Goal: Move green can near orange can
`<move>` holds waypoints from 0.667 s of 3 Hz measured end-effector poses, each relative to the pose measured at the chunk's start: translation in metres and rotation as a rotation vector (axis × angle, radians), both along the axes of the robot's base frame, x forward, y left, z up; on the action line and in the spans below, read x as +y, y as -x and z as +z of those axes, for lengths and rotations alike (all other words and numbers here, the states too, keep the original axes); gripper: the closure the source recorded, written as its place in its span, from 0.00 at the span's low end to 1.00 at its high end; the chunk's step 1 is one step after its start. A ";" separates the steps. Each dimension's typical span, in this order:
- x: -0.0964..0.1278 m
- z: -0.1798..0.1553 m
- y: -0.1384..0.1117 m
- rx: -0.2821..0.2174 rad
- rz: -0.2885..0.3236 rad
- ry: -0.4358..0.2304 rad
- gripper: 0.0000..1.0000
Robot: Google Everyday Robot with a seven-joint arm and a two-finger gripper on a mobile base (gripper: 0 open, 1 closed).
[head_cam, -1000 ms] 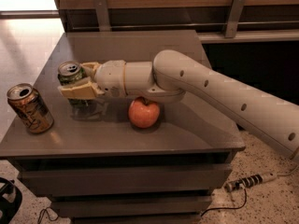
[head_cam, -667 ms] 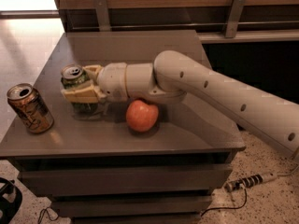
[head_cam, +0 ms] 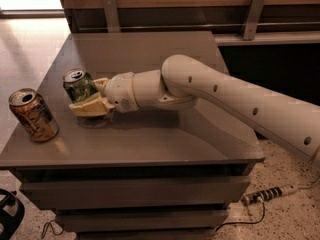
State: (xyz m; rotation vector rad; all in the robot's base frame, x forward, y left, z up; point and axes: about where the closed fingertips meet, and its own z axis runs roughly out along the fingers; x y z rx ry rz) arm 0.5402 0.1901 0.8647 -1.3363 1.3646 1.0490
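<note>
Camera view: near the left edge of the grey table (head_cam: pixel 150 146) the orange can (head_cam: pixel 34 115) stands upright, gold-brown with dark markings and a silver top. Right of it, near but not touching, the green can (head_cam: pixel 80 85), dark green with pale swirls and a silver pull-tab top, sits inside the gripper (head_cam: pixel 86 98), leaning slightly. The pale fingers are clamped on its lower body. The white arm (head_cam: pixel 225 96) reaches in from the right
</note>
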 end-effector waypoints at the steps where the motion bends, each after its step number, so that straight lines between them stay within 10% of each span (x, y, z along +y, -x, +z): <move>1: 0.000 -0.001 0.000 0.006 -0.002 0.002 0.83; 2: 0.002 -0.001 0.001 0.006 0.003 0.003 0.59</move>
